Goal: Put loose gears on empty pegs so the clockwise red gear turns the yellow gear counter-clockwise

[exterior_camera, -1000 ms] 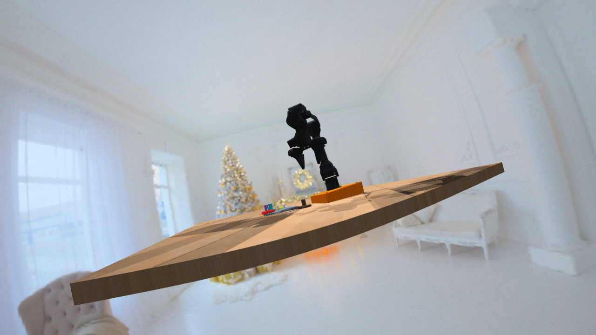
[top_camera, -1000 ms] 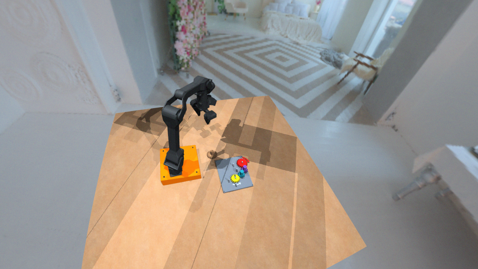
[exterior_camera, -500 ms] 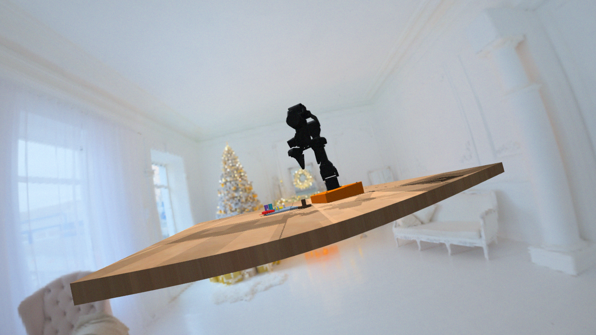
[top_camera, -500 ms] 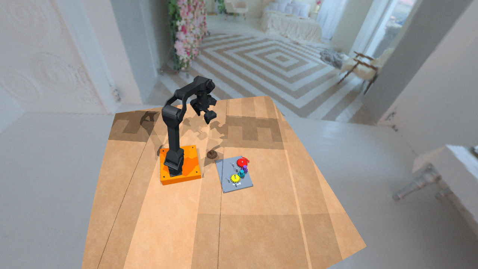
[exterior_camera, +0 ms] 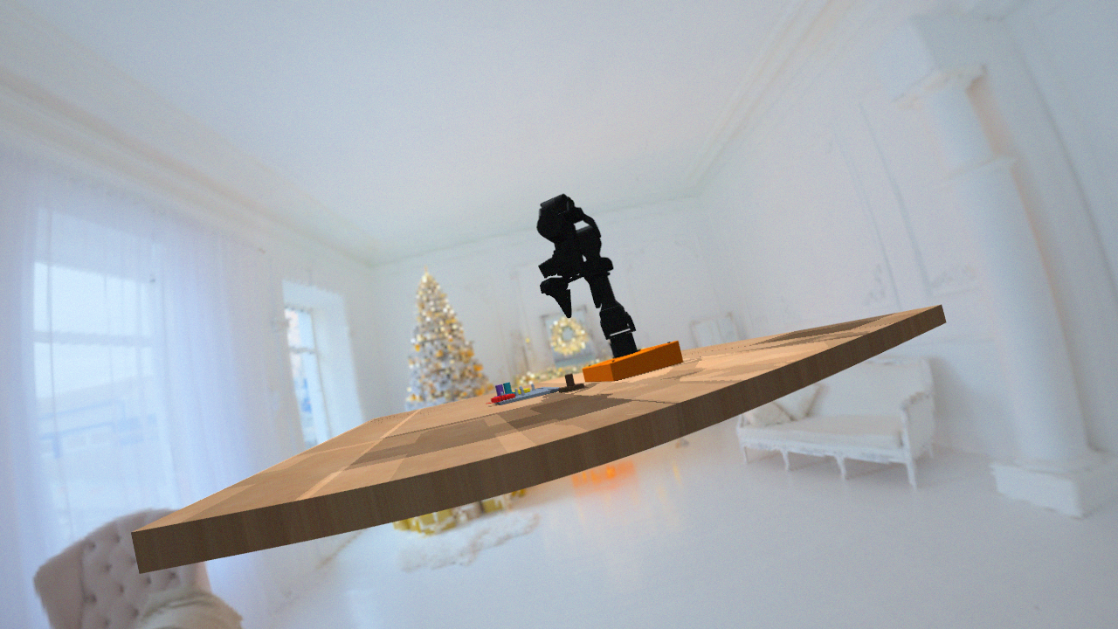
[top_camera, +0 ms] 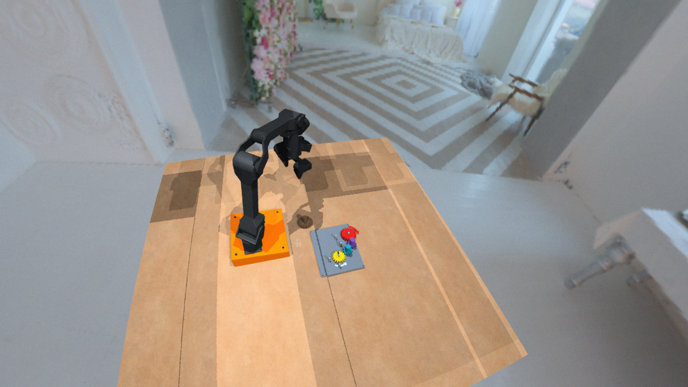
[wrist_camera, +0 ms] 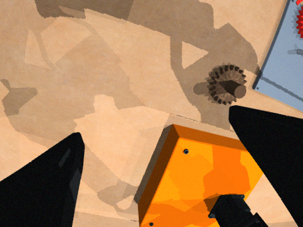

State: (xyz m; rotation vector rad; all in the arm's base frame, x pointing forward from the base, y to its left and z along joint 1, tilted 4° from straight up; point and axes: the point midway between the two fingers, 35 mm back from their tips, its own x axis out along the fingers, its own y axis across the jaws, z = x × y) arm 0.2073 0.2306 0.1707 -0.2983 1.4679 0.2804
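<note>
The grey board (top_camera: 356, 262) (exterior_camera: 541, 393) (wrist_camera: 278, 69) bears the red gear (top_camera: 348, 234) (exterior_camera: 502, 398) (wrist_camera: 300, 23) and the yellow gear (top_camera: 338, 258) (exterior_camera: 524, 389). A purple gear (top_camera: 352, 242) (exterior_camera: 499, 389) and a teal gear (top_camera: 348, 249) (exterior_camera: 507, 387) stand between them on the board's right side; seating and meshing are too small to tell. Short bare pegs show to their left in the top view. A brown gear (top_camera: 304, 221) (exterior_camera: 569, 382) (wrist_camera: 221, 75) with a tall hub stands on the table left of the board. My gripper (top_camera: 293, 171) (wrist_camera: 158, 126) is open and empty, high above the table, away from the board.
The orange base block (top_camera: 274, 235) (exterior_camera: 645, 362) (wrist_camera: 196, 170) carries the arm and lies left of the brown gear in the top view. The wooden table (top_camera: 259, 313) (exterior_camera: 438, 438) shows patchy shadows. A white arrow (top_camera: 342, 265) is beside the yellow gear.
</note>
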